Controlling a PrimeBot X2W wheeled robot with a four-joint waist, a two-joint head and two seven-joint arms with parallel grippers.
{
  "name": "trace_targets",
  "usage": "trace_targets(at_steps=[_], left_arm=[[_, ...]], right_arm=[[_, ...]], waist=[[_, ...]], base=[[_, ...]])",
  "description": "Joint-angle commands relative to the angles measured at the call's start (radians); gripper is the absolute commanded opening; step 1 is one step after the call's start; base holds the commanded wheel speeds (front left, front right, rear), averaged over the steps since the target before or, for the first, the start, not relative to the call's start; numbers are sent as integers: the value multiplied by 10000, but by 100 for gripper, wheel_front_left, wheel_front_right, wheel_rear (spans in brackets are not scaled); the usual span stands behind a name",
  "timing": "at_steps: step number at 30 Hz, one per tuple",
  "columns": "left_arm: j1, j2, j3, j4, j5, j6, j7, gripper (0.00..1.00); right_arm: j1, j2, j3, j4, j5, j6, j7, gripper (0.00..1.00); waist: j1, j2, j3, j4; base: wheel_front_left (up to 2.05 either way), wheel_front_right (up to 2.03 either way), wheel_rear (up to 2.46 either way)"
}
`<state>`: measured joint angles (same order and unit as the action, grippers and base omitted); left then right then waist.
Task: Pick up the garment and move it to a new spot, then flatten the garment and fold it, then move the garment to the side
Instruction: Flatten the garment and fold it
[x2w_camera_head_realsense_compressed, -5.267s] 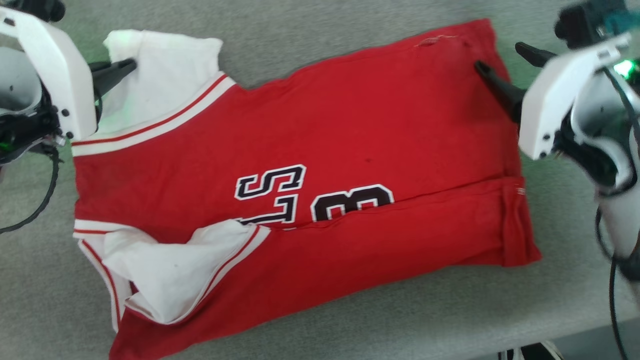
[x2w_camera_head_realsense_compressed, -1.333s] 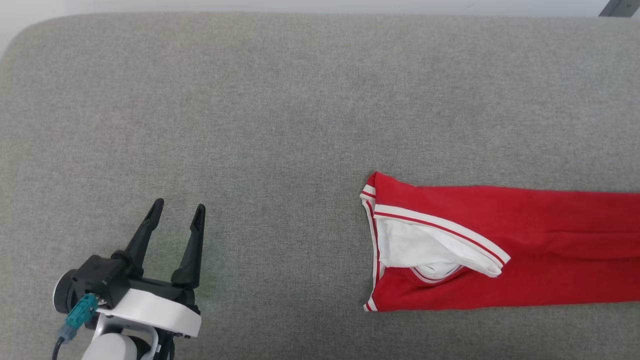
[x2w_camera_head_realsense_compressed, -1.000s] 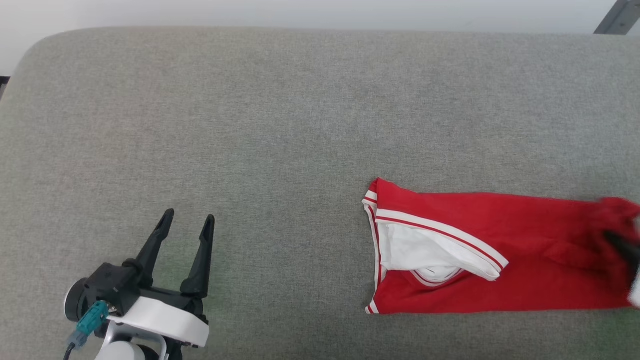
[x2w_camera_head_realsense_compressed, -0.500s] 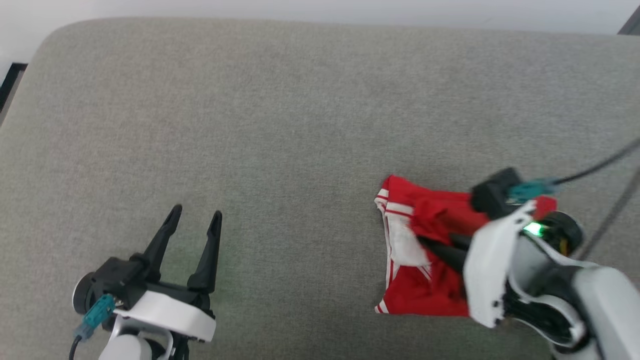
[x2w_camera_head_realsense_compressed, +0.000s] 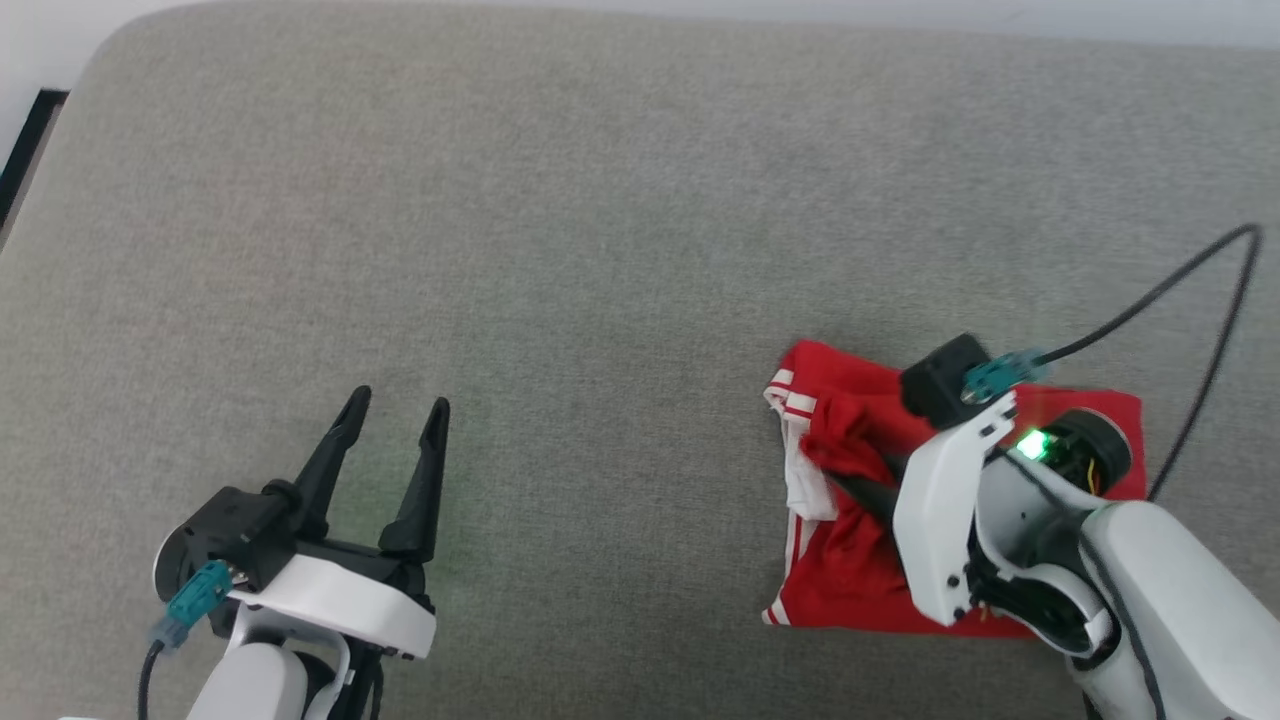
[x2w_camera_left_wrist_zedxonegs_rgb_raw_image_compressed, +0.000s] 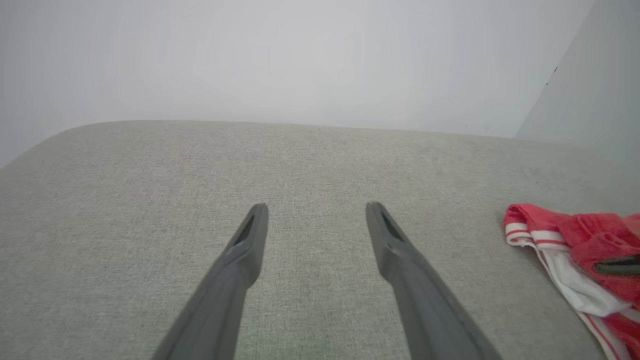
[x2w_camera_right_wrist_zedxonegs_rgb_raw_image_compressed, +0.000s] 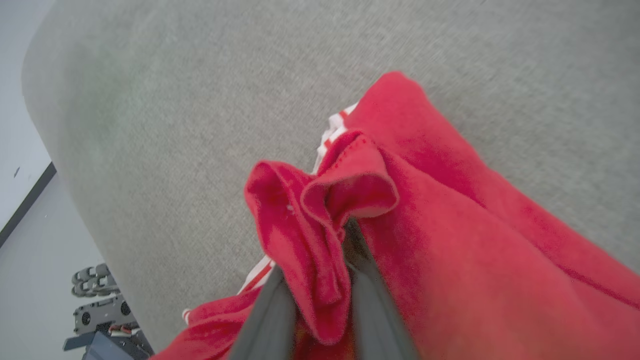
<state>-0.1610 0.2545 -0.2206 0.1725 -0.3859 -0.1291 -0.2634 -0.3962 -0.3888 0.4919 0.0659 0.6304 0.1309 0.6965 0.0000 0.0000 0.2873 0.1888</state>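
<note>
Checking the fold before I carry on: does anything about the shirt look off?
Yes. The shirt's top layer is bunched into a crumpled wad, pinched in the right gripper, instead of lying flat, and a white sleeve pokes out beneath it at the shirt's left edge.

Head looks down; 2 wrist views sit low, sharing the garment (x2w_camera_head_realsense_compressed: 840, 570).

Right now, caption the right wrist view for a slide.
Right gripper pinching a bunched fold of the red garment on grey cushion.
</note>
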Motion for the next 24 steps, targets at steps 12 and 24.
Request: trace_targets(at_steps=[12, 24], left_arm=[[451, 220, 337, 306, -293, -16, -16, 100], [626, 109, 624, 1104, -670, -16, -17, 100]], right_arm=[[278, -97, -1886, 69, 343, -6, -1760, 100], [698, -114, -2781, 2943, -32, -6, -6919, 100]], waist=[[0, 0, -972, -913], [0, 0, -1590, -1666]], base=[[0, 0, 0], [0, 0, 0]])
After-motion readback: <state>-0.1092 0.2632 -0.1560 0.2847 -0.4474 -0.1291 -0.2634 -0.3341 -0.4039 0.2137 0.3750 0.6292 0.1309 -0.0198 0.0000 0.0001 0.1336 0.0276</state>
